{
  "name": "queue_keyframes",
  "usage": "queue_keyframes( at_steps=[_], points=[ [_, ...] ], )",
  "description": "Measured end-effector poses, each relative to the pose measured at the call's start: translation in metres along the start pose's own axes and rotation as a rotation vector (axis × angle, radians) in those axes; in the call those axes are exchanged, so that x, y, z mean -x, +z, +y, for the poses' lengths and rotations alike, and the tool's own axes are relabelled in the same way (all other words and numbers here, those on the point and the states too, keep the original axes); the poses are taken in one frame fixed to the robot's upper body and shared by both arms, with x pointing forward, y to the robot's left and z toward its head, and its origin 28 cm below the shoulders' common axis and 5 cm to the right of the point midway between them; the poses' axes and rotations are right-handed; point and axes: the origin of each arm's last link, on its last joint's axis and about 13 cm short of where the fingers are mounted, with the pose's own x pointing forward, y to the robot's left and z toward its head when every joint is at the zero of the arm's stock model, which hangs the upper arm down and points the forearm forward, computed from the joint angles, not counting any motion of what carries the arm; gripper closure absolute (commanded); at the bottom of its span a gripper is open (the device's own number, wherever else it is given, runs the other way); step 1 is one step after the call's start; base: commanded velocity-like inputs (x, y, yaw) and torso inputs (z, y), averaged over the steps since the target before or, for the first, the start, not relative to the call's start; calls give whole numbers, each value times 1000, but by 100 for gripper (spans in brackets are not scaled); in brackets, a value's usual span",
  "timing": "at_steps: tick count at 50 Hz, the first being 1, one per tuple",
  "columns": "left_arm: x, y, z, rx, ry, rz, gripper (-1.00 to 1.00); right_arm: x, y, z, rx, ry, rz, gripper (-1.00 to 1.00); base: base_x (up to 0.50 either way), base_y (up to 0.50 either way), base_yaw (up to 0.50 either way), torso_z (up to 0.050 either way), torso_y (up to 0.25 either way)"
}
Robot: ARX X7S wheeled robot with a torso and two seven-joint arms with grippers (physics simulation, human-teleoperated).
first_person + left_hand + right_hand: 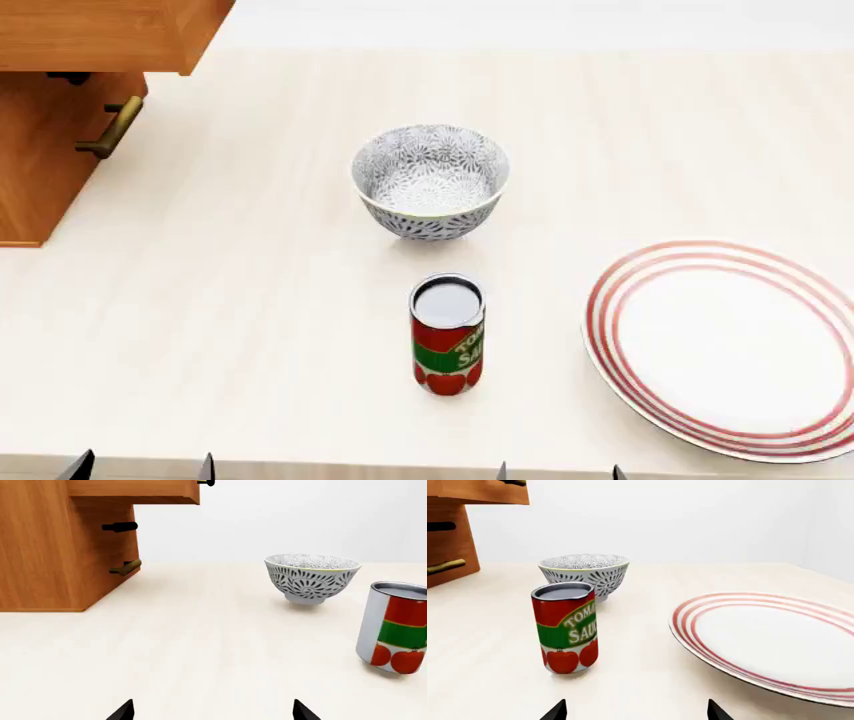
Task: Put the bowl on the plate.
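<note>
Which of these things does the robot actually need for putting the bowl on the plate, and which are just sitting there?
Needed:
bowl
plate

Just there:
tomato-sauce can
wooden cabinet

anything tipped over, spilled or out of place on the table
Nothing stands out. The bowl and tomato sauce can stand upright, the plate lies flat and bare, and nothing is spilled. One cabinet drawer juts out over the tabletop.

black pointed tool (213, 711) fingertips (122, 712)
</note>
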Motion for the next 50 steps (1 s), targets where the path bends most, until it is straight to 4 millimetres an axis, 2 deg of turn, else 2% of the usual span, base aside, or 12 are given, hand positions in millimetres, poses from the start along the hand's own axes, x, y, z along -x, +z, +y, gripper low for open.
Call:
queue_keyframes(
  at_steps=[21,50],
  points=[
    [-2,2,0,-5,-9,-19,-100,-5,8,-2,5,-9,-2,-100,0,0,0,0,0],
    [-16,25,5,-16,18,-100,-100,-15,38,-22,32,-91,-65,-100,0,0,0,0,0]
  ],
)
